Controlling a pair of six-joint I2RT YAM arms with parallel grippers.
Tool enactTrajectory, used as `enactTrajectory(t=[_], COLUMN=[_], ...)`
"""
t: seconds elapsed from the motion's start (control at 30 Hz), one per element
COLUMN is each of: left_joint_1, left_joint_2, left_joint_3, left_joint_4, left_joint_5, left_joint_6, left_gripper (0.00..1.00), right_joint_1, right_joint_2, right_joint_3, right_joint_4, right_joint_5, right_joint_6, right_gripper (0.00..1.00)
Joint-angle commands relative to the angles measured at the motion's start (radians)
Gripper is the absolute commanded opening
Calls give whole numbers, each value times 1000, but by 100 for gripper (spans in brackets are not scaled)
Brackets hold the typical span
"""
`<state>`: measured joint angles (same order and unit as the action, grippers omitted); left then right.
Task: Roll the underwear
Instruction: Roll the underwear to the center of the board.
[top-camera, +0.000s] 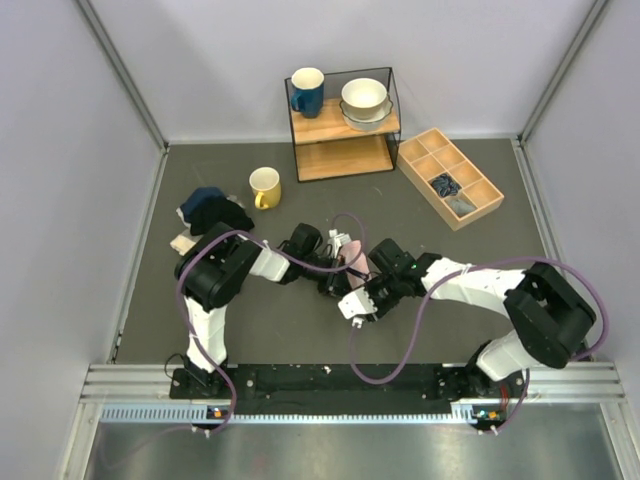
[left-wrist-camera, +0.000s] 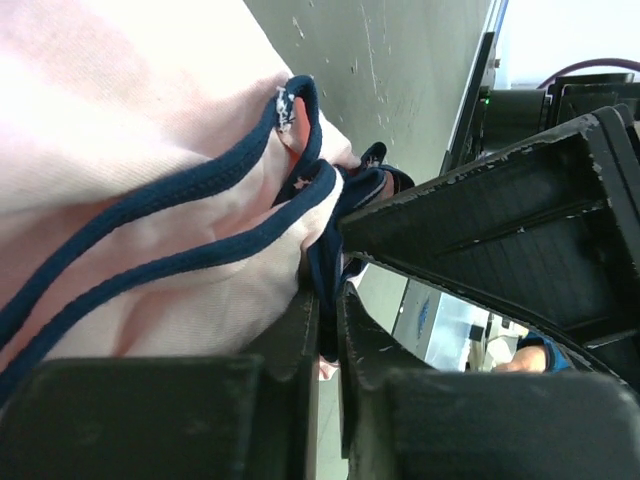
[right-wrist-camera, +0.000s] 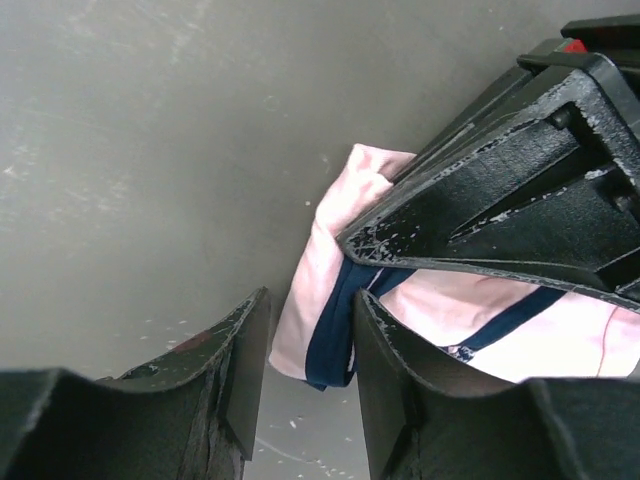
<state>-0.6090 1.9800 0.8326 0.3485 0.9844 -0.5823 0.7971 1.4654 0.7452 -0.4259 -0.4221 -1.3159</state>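
At tabletop centre, bunched up: underwear. Pinched at navy edging by clenched left end effector; merely straddled by released right end effector. Soft, light, floppy, probably prone to unrolling; best gripped through several layers.

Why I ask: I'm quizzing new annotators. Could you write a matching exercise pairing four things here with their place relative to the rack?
1 underwear
2 stacked bowls
3 yellow mug
4 wooden divider tray

A right of the wire rack
B well in front of the rack
C left of the rack
D on the rack's top shelf

Pairs: 1-B, 2-D, 3-C, 4-A
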Motion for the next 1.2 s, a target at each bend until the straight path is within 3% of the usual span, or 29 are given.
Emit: enactTrajectory(t=[0.0, 0.1, 0.13, 0.23, 0.43, 0.53, 0.63, 0.67, 0.77, 0.93, 1.03, 1.17], left_joint_1=[29, 32, 35, 43, 58, 61, 64, 66, 68, 58, -26, -283], left_joint_2=[-1, -78, -102, -210, -519, -708, -886, -959, -1082, -1216, -1262, -1192], left_joint_3=[-61, -102, -115, -164, -323, -473, -627, -683, -759, -828, -906, -842], left_joint_4=[119, 168, 193, 221, 195, 282, 377, 382, 382, 507, 616, 517], left_joint_5=[-158, -188, -197, -237, -410, -486, -600, -716, -751, -540, -520, -614], left_joint_6=[-30, -51, -53, -39, 128, 200, 179, 120, 131, 237, 311, 529], left_gripper=[16, 27, 36, 50, 53, 55, 88, 99, 99, 94, 90, 89], right_joint_1=[14, 14, 14, 13, 1, -16, -35, -38, -52, -122, -170, -188], right_joint_2=[52, 76, 81, 92, 85, 108, 153, 189, 272, 424, 504, 582], right_joint_3=[-14, -14, -12, 6, 88, 157, 236, 273, 345, 473, 549, 635], right_joint_4=[62, 59, 53, 3, -161, -295, -439, -474, -565, -733, -810, -884], right_joint_5=[65, 68, 69, 51, -72, -158, -227, -242, -254, -328, -371, -399], right_joint_6=[24, 40, 47, 60, 83, 96, 95, 95, 121, 116, 110, 93], right_gripper=[37, 30, 28, 16, 12, 12, 12, 12, 12, 12, 13, 15])
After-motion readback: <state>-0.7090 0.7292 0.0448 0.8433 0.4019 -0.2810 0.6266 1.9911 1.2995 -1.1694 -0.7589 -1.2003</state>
